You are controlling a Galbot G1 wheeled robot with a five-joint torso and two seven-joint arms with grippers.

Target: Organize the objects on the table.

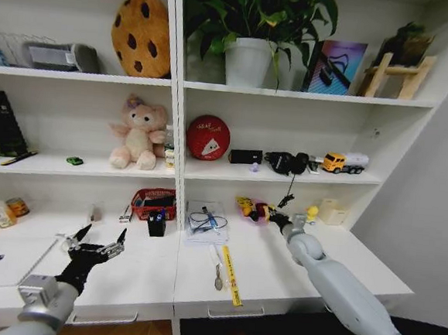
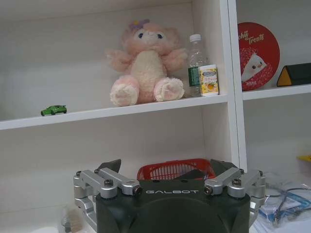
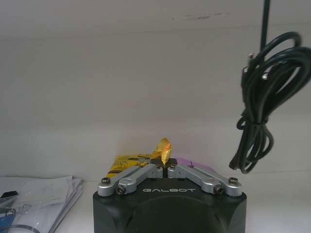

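My right gripper (image 1: 270, 215) reaches to the back of the table (image 1: 145, 278) and is shut on a corner of a yellow and purple snack packet (image 1: 246, 207). In the right wrist view the yellow wrapper (image 3: 164, 148) sticks up between the closed fingertips of the right gripper (image 3: 165, 164). My left gripper (image 1: 98, 245) hovers open and holds nothing above the table's left part, beside the silver laptop (image 1: 3, 261). From the left wrist, the left gripper (image 2: 165, 169) points at the shelves. A tiny green toy car (image 1: 74, 160) (image 2: 53, 110) stands on the middle shelf.
A red basket (image 1: 154, 203) (image 2: 174, 170) and a black pen holder (image 1: 156, 223) stand at the back. A bagged cable (image 1: 206, 222), a yellow ruler (image 1: 231, 277) and a spoon-like item (image 1: 217, 275) lie mid-table. A pink plush bear (image 1: 139, 135) sits above. A black cable (image 3: 260, 97) hangs near the right gripper.
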